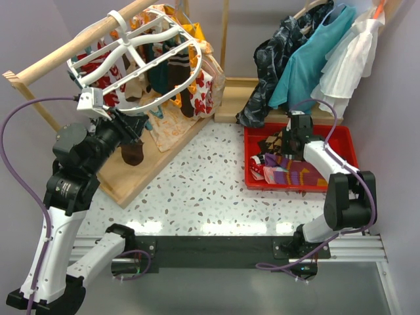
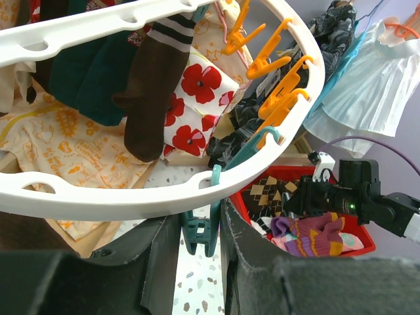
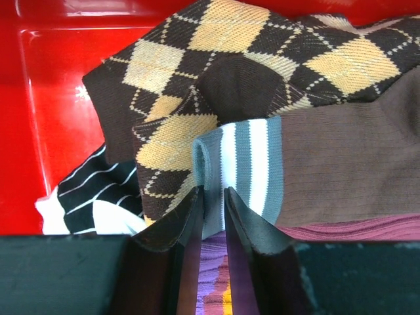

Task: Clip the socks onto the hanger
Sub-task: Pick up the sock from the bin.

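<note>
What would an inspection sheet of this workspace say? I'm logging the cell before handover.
Surface: speckled table, with a red bin at the right.
Job's things: white hanger hooked on the wooden rail, several socks already clipped; more socks piled in the red bin.
Clutter: floral cloths hanging behind the hanger.
Grippers: left pincer closed on a teal clip under the hanger's rim; right pincer closing on the striped cuff of a brown sock.
Cables: a purple cable loops off each arm; no snag seen.
Surroundings: teal dress and white dress hanging at the right rear.
</note>
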{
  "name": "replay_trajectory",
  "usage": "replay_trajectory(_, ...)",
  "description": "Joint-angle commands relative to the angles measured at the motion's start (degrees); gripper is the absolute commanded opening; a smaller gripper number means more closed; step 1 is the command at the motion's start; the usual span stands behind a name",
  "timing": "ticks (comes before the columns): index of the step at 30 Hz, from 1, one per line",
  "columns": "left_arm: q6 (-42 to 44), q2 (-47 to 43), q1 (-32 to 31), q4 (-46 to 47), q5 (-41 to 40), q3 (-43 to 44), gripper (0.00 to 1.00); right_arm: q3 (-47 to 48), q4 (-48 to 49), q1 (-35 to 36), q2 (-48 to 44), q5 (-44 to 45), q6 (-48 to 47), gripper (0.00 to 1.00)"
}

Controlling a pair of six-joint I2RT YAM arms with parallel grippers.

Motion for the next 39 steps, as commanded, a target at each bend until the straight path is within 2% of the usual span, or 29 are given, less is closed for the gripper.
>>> replay_trajectory(1,0.1,0.8,0.3,2.2,0.6,-0.3,0.06,0.0,0.6,-0.4,-2.6,2.7,0.8,0.22)
replay_trajectory(8,0.0,0.8,0.3,2.3,0.9,-0.5,0.06,0.0,0.6,-0.4,-3.4,2.6,1.1,0.20)
replay_trajectory(23,0.1,1.1,0.3,2.3,0.9,-0.3,0.06,-0.8,3.0,-0.5,1.3,1.4,1.5,0.18)
replay_trajectory(24,0.1,1.1,0.3,2.3,0.9,-0.3,0.06,-0.7,3.0,-0.5,1.5,1.4,1.4,0.17)
replay_trajectory(26,0.0,1.0,0.3,2.3,0.8,-0.3,0.06,-0.7,3.0,-0.5,1.4,1.5,1.4,0.05)
replay_trajectory(27,0.0,1.0,0.3,2.3,1.0,-0.3,0.06,-0.5,2.3,-0.4,0.8,1.7,1.1,0.00)
replay_trajectory(32,-0.1,1.0,0.3,2.5,1.1,-0.4,0.05,1.7,-1.1,-0.5,-4.9,2.8,1.1,0.00)
replay_trajectory(39,-0.3,1.2,0.3,3.1,1.7,0.0,0.02,10.9,-7.4,-0.4,-14.1,0.8,2.6,0.00)
